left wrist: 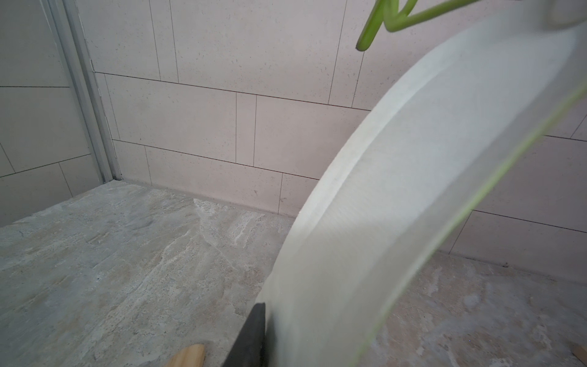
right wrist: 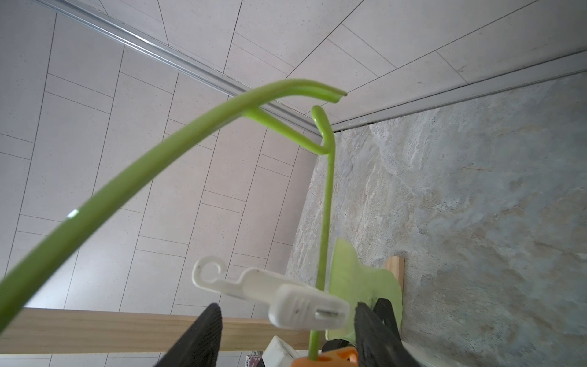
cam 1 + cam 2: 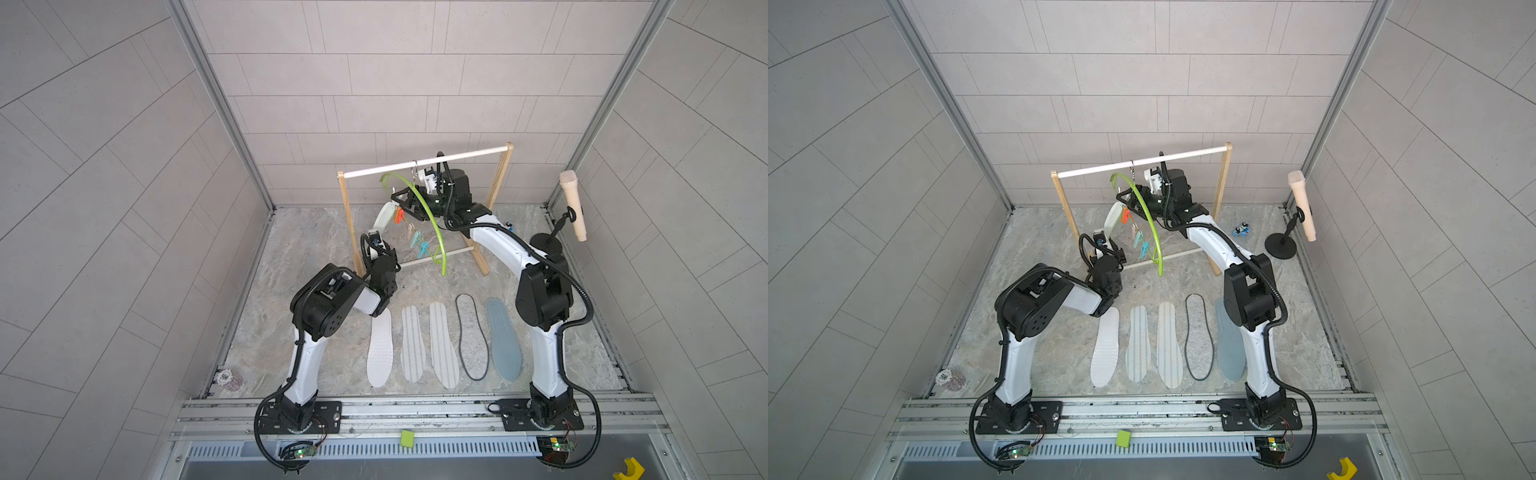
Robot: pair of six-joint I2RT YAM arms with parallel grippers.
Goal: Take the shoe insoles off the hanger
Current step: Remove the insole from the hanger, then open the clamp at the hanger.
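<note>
The lime-green hanger (image 3: pixel 424 208) (image 2: pixel 127 178) hangs by its hook from the rack's white rod. One pale mint insole (image 3: pixel 384 216) (image 1: pixel 397 197) still hangs from it. My left gripper (image 3: pixel 377 241) is at the insole's lower end. One dark finger (image 1: pixel 251 333) presses against it and the other is hidden behind it. My right gripper (image 2: pixel 287 306) is up at the hanger, open, with its fingers on either side of a white clothespin (image 2: pixel 295 298). Several insoles lie in a row on the table: white dotted (image 3: pixel 380 353), two striped (image 3: pixel 412 345), black-edged grey felt (image 3: pixel 471 336) and blue-grey (image 3: pixel 503 336).
The wooden rack (image 3: pixel 349 224) stands at the back with its white rod (image 3: pixel 457 158). Orange (image 3: pixel 399 214) and teal (image 3: pixel 417 241) clothespins hang along the hanger. A microphone on a stand (image 3: pixel 572 203) is at the right wall. A poker chip (image 3: pixel 226 377) lies at the front left.
</note>
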